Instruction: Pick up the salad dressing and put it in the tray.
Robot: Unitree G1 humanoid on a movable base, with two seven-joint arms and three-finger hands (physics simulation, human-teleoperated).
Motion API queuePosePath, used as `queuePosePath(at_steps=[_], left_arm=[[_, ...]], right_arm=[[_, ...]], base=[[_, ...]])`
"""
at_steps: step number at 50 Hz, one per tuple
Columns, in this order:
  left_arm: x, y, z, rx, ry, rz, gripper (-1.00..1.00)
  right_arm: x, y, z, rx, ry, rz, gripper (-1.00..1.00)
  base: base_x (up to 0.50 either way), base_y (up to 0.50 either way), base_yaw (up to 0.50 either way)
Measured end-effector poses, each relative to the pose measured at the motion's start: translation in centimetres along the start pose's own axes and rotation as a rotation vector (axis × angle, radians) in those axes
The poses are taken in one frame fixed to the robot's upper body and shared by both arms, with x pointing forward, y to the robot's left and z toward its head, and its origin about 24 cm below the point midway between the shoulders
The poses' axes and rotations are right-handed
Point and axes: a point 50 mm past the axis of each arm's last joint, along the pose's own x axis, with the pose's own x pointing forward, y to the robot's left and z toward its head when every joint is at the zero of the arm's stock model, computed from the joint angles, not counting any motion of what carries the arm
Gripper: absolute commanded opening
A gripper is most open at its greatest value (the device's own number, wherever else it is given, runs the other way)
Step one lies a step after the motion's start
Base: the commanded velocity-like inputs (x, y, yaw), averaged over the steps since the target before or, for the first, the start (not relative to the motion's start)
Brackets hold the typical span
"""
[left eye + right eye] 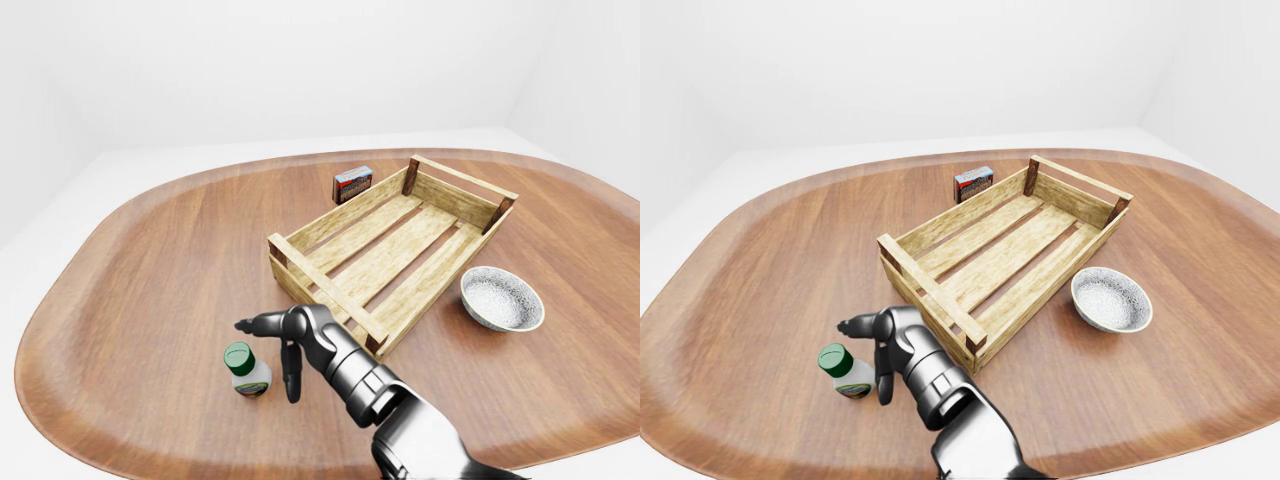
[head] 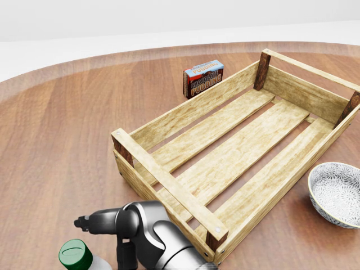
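Beside the slatted wooden tray (image 1: 330, 292), green-capped salad dressing (image 1: 246, 370); glossy robot hand (image 1: 283, 340) spread.

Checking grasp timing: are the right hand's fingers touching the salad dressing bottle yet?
Apart. In the left-eye view, bare table shows between the salad dressing bottle and the right hand; its open fingers hang beside it.

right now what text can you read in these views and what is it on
"PUDDING": on the small box standing beside the tray, printed upright in the head view.
A smaller line on the box beside that word: "CHOCOLATE".
Label on the green-capped bottle: too small to read.
Bowl, tray and table: no text.
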Motion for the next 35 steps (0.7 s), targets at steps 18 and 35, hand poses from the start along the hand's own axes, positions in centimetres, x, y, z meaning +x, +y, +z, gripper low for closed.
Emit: queuePosePath(at_steps=[18, 35], left_arm=[[-0.2, 0.2, -0.5, 0.0, 0.024, 0.007, 1.0], [-0.2, 0.3, -0.7, -0.002, 0.034, 0.01, 1.0]], right_arm=[[0.1, -0.5, 0.1, 0.179, -0.103, 0.035, 1.0], [-0.5, -1.2, 1.5, 0.284, -0.245, 0.008, 1.0]], base=[[0.0, 0.0, 0.0], [0.0, 0.0, 0.0]])
